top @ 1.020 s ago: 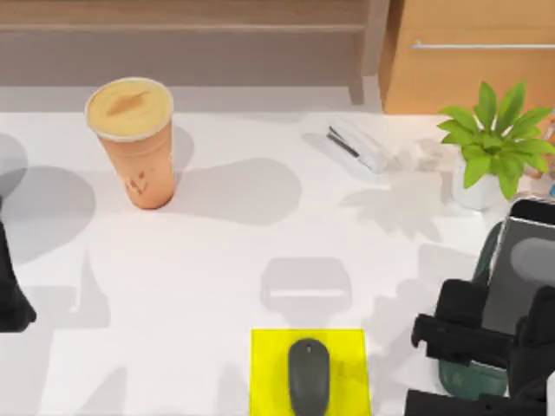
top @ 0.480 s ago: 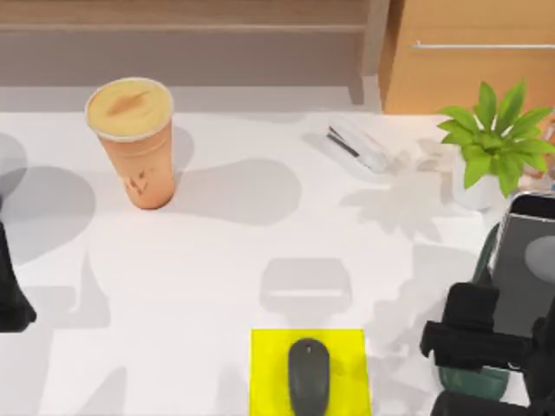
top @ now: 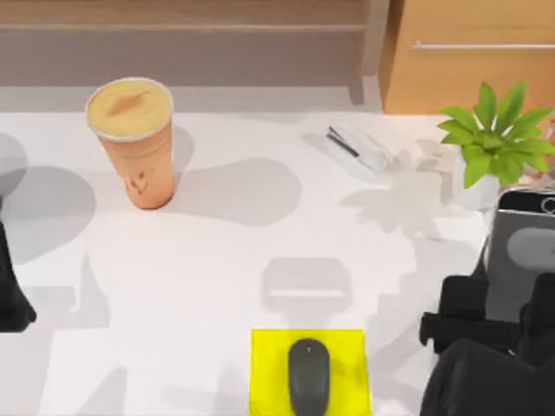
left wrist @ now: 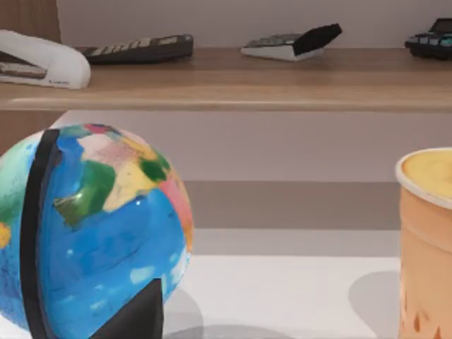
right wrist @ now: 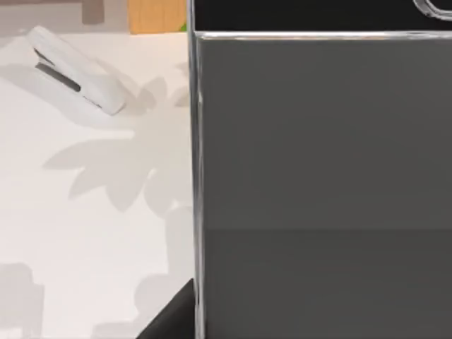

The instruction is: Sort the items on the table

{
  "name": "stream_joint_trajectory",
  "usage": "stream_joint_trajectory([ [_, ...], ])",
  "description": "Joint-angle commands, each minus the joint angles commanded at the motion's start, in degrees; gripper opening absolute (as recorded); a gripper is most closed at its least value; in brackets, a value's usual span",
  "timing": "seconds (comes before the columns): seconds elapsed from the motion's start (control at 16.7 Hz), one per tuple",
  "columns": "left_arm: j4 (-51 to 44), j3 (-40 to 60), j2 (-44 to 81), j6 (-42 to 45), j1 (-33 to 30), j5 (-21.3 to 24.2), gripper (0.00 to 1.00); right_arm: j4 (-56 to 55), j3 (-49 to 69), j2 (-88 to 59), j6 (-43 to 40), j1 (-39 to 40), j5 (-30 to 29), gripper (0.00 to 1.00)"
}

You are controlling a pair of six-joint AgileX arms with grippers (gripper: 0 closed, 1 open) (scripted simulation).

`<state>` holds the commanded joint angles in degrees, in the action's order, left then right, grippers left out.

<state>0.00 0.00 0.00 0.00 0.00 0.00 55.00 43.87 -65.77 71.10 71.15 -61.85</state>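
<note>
At the table's (top: pixel 225 269) right edge, the right gripper (top: pixel 503 325) pinches the smartphone (top: pixel 520 260) by its lower end; the left gripper's state cannot be told.

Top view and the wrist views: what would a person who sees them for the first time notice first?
Probably the bright yellow mat at the table's near edge, with the dark grey mouse lying on it. Next comes the tall orange-tan cup standing at the far left, and the colourful globe close to the left wrist camera. At the right edge, the right end effector holds the smartphone.
</note>
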Motion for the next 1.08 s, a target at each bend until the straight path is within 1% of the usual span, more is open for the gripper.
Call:
stream_joint_trajectory([
  [0.18, 0.0, 0.0, 0.0, 0.0, 0.0, 0.0, 1.0, -7.1, -1.6, -1.7, -2.3, -5.0, -0.3, 0.0],
  [0.3, 0.0, 0.0, 0.0, 0.0, 0.0, 0.0, 1.0, -9.7, -2.2, -2.9, -2.7, -6.9, -0.2, 0.0],
  [0.6, 0.0, 0.0, 0.0, 0.0, 0.0, 0.0, 1.0, -10.2, -2.2, -3.1, -2.8, -7.2, -0.2, 0.0],
  [1.08, 0.0, 0.0, 0.0, 0.0, 0.0, 0.0, 1.0, -10.2, -2.2, -3.1, -2.8, -7.2, -0.2, 0.6],
])
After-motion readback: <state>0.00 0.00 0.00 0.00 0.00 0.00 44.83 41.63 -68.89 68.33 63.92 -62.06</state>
